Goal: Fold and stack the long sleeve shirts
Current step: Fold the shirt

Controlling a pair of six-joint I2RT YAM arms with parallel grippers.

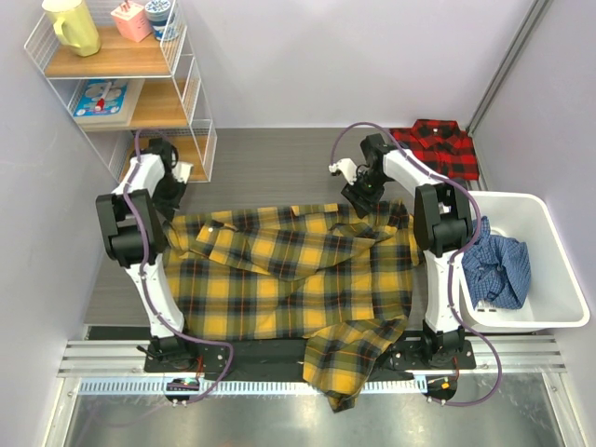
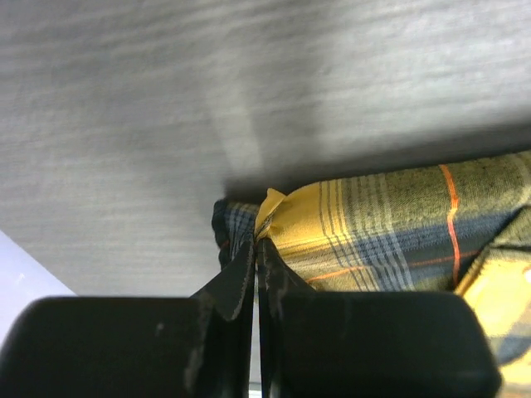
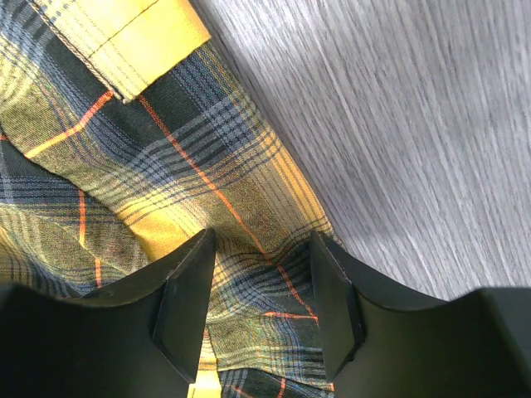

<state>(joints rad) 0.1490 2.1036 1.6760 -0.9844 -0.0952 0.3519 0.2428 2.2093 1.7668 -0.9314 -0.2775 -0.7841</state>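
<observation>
A yellow plaid long sleeve shirt point(image 1: 289, 279) lies spread across the table, one sleeve point(image 1: 349, 368) hanging over the near edge. My left gripper point(image 1: 173, 212) is at its far left corner. In the left wrist view this gripper point(image 2: 257, 242) is shut on a pinched edge of the yellow cloth point(image 2: 382, 215). My right gripper point(image 1: 359, 201) sits on the shirt's far right edge. In the right wrist view it point(image 3: 261, 286) stands open, its fingers on either side of a ridge of the plaid cloth point(image 3: 166, 166). A red-and-black shirt point(image 1: 438, 144) lies folded at the far right.
A white bin point(image 1: 559, 251) at the right holds a crumpled blue plaid garment point(image 1: 498, 270). A wire shelf point(image 1: 121, 65) with a yellow pitcher and small items stands at the far left. Aluminium rails run along the near edge.
</observation>
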